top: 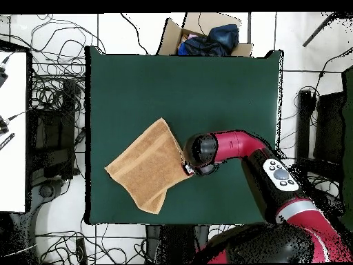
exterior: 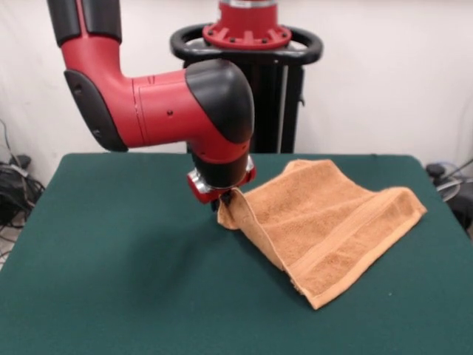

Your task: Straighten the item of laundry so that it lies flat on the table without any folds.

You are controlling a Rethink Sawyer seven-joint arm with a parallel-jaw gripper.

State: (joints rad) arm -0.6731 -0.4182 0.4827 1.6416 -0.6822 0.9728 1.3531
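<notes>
One towel (exterior: 325, 222) diagonal on table (exterior: 118, 281), corner lifted, tool (exterior: 222, 201) pinching it

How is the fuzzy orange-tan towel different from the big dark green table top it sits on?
The orange-tan terry-cloth towel is light and fuzzy-looking; the dark green table top looks smooth and flat. The towel is much smaller than the table, covering only part of it. The towel lies turned at an angle, one corner lifted at the gripper; the table sits square and level. Both have four sides.
</notes>
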